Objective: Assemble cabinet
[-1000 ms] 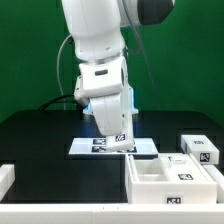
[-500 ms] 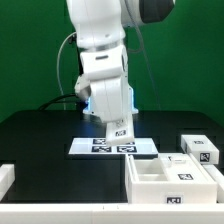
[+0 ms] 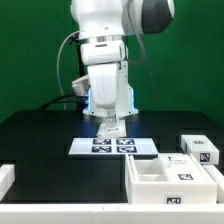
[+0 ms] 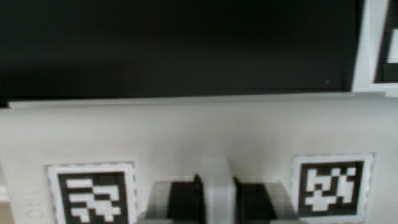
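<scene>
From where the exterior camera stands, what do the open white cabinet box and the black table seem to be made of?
Cabinet box: probably plastic, perhaps printed. It has thick walls and a flat matte white finish, with no shine or wood grain.
Table: black with a dull, even finish and hardly any glare. It may be a painted board or a mat; the view leaves it open.

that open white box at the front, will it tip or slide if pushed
The box looks wide and low, so it would probably slide rather than tip. Its straight walls suggest it is stiff; being open and hollow, it is likely light for its size.
</scene>
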You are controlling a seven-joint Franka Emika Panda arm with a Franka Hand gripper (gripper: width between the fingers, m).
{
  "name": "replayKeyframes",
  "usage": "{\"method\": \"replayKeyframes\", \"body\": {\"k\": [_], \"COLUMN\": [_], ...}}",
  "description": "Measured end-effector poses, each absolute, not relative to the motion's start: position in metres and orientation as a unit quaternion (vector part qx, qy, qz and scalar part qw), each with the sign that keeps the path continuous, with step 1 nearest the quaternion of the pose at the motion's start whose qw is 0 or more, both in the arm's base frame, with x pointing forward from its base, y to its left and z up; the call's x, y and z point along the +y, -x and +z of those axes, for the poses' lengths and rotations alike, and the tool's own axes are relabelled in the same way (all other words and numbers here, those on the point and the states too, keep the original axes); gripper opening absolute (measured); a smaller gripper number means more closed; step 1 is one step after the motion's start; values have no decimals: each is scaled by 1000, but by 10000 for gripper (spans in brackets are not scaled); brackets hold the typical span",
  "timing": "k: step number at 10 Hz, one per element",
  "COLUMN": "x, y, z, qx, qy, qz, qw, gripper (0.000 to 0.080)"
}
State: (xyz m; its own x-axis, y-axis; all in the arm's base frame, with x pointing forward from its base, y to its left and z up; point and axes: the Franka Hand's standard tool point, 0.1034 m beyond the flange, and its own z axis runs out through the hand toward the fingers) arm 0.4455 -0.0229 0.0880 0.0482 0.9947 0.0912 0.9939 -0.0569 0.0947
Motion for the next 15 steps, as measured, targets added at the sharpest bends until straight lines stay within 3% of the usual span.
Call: {"method": "replayKeyframes", "body": {"k": [3,6,10,15], "x": [-9,-9,34,34], "y": [-452,-450,-445,-451], "z": [85,83,67,65], "qx": [732,721,672,687], "qy": [-675,-688,-737,-723], "qz": [76,69,68,65], "qw": [50,46,33,36], "gripper": [64,64,64,64]}}
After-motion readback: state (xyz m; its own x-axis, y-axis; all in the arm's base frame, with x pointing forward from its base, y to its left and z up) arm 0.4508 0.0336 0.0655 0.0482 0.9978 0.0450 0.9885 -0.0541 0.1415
